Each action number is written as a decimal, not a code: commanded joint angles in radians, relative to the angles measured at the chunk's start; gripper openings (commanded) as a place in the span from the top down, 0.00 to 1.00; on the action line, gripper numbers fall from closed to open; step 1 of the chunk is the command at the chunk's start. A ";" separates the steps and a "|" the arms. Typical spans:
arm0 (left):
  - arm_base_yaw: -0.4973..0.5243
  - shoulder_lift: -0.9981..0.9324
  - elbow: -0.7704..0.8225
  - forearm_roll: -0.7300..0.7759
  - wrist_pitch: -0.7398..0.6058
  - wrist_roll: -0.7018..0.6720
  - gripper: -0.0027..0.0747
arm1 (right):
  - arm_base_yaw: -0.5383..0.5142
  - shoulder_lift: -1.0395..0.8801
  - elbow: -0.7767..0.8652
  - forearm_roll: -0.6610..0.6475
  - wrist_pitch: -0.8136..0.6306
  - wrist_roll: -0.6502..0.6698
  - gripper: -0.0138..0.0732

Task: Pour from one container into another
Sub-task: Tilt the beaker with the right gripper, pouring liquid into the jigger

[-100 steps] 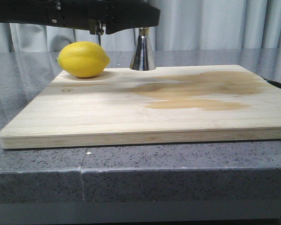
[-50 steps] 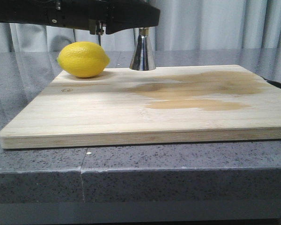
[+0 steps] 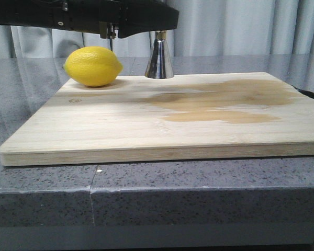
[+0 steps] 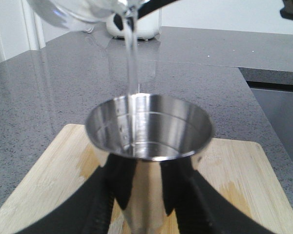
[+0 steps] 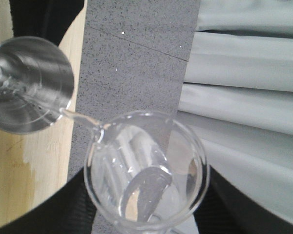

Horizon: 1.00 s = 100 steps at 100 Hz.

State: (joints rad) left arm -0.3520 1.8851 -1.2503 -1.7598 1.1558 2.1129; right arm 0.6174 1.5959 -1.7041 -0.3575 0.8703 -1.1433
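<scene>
Right claw [image 5: 146, 214] holds tilted beaker [image 5: 146, 170], pouring into jigger [image 4: 149, 131]; left claw [image 4: 146, 204] grips jigger above board [image 3: 162, 120].

Board [image 3: 146, 130]: pale wood, lying on a grey speckled counter [image 3: 199, 193] — darker stain toward its right edge.
Lemon [image 3: 93, 66]: near the far left corner.
Jigger [image 3: 159, 58]: upright above the board — top hidden behind a black arm [image 3: 94, 15].

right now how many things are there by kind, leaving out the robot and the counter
fruit: 1, the lemon
steel measuring cups: 1, the jigger
glassware: 1, the beaker
boards: 1, the wooden cutting board
total: 4
</scene>
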 commanded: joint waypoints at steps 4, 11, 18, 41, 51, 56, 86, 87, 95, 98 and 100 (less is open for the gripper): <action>-0.001 -0.060 -0.032 -0.076 0.058 -0.007 0.70 | 0.001 -0.042 -0.035 -0.033 -0.079 -0.022 0.45; -0.001 -0.060 -0.032 -0.076 0.058 -0.007 0.70 | 0.001 -0.042 -0.035 -0.033 -0.080 -0.042 0.45; -0.001 -0.060 -0.032 -0.076 0.058 -0.007 0.70 | 0.001 -0.042 -0.035 -0.033 -0.082 -0.054 0.45; -0.001 -0.060 -0.032 -0.076 0.058 -0.007 0.70 | 0.001 -0.042 -0.035 -0.033 -0.097 -0.058 0.45; -0.001 -0.060 -0.032 -0.076 0.058 -0.007 0.70 | 0.001 -0.042 -0.035 -0.033 -0.101 -0.080 0.45; -0.001 -0.060 -0.032 -0.076 0.058 -0.007 0.70 | 0.001 -0.042 -0.035 -0.033 -0.101 -0.094 0.45; -0.001 -0.060 -0.032 -0.076 0.058 -0.007 0.70 | 0.001 -0.042 -0.035 -0.033 -0.103 -0.123 0.45; -0.001 -0.060 -0.032 -0.076 0.058 -0.007 0.70 | 0.001 -0.042 -0.035 -0.033 -0.103 -0.123 0.45; -0.001 -0.060 -0.032 -0.076 0.058 -0.007 0.70 | 0.002 -0.042 -0.035 -0.033 -0.103 -0.146 0.45; -0.001 -0.060 -0.032 -0.076 0.058 -0.007 0.70 | 0.004 -0.042 -0.035 -0.033 -0.103 -0.145 0.45; -0.001 -0.060 -0.032 -0.076 0.058 -0.007 0.70 | 0.004 -0.042 -0.035 -0.033 -0.103 -0.145 0.45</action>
State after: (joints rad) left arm -0.3520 1.8851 -1.2503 -1.7598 1.1558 2.1129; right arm 0.6174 1.5959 -1.7041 -0.3596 0.8354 -1.2679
